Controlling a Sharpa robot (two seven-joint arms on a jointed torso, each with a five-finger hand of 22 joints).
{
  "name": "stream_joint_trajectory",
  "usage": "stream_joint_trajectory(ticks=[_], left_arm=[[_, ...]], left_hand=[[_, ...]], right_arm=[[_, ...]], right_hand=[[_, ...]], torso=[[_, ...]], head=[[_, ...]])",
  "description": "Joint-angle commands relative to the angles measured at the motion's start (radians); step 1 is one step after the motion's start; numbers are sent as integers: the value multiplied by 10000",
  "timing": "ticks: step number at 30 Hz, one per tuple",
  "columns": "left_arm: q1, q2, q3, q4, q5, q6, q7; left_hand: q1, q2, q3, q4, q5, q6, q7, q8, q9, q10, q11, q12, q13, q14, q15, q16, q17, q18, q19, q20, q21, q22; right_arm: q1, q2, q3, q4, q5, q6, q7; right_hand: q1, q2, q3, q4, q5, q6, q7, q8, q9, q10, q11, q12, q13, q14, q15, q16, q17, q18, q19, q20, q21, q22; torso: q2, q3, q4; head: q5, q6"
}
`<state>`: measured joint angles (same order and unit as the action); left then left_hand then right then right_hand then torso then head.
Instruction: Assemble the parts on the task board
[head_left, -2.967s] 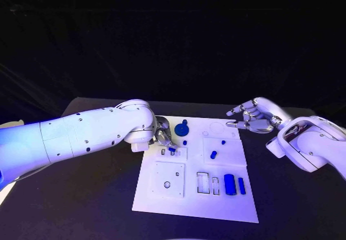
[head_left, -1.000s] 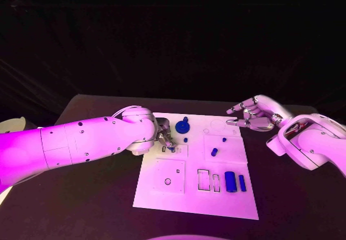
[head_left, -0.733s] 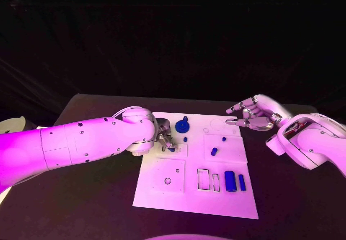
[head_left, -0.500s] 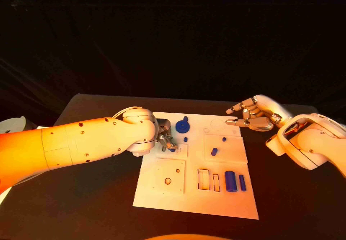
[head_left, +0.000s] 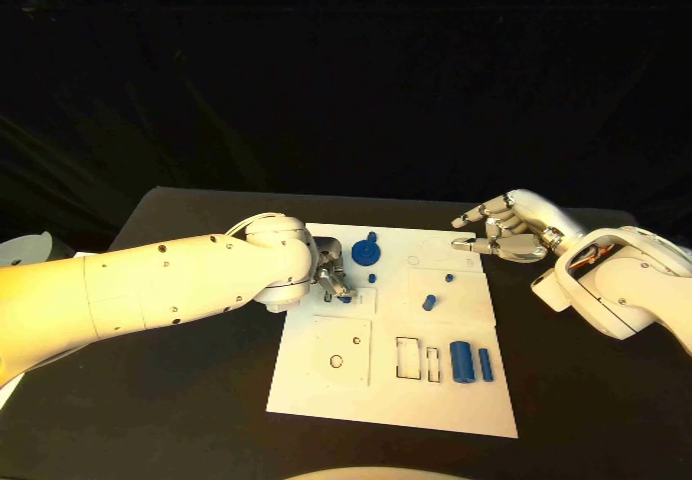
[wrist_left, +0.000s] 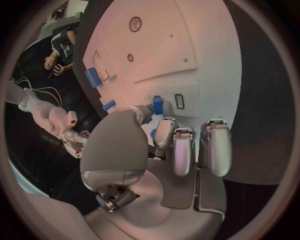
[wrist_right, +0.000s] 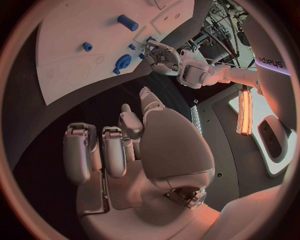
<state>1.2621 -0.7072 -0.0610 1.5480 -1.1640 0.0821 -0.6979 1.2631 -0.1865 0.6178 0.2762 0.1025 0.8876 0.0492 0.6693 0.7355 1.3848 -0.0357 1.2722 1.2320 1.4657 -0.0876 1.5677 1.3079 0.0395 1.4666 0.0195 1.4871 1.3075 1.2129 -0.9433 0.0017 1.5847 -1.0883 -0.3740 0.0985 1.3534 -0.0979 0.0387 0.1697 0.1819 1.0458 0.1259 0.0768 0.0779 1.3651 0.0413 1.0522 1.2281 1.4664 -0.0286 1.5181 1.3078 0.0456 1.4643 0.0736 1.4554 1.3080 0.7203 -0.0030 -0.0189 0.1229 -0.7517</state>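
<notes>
Left hand (head_left: 329, 272) pinching blue part (head_left: 345, 296).

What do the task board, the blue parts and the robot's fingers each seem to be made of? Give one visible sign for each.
Task board: probably matte white plastic, flat with cleanly cut recesses. Blue parts, such as the thick cylinder at the near right: likely moulded or printed plastic, uniform colour with no glint. Left hand's fingers: silvery and smooth with a soft sheen, so metal or metal-look plastic; the look leaves this open.
</notes>
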Motion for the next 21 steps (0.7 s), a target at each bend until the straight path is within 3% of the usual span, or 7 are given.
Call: stream_joint_trajectory(ticks=[1, 21], left_arm=[[-6, 5, -5, 21, 47, 410, -451], [-6, 143, -5, -108, 251, 587, -434]], left_hand=[[27, 77, 1168, -1191, 38, 84, -182, 58, 36, 58, -28, -4, -14, 1051, -38, 31, 2629, -76, 383, 13, 69, 1250], [-511, -11, 865, -1052, -2, 269, -269, 146, 177, 174, -90, 152, 135, 1051, -93, 31, 2629, -88, 413, -36, 97, 1313]], right_arm=[[-10, 10, 1, 5, -79, 159, 60], [-16, -32, 1, 4, -79, 279, 33]], right_hand=[[86, 50, -42, -8, 28, 63, -19, 63, 16, -46, -38, -51, -9, 867, -58, -45, 1937, 56, -46, -25, -69, 310], [86, 50, -42, -8, 28, 63, -19, 63, 16, -46, -38, -51, -9, 867, -58, -45, 1937, 56, -46, -25, -69, 310]], torso=[[-4, -7, -7], [2, 3, -17]], head=[[14, -11], [16, -49]])
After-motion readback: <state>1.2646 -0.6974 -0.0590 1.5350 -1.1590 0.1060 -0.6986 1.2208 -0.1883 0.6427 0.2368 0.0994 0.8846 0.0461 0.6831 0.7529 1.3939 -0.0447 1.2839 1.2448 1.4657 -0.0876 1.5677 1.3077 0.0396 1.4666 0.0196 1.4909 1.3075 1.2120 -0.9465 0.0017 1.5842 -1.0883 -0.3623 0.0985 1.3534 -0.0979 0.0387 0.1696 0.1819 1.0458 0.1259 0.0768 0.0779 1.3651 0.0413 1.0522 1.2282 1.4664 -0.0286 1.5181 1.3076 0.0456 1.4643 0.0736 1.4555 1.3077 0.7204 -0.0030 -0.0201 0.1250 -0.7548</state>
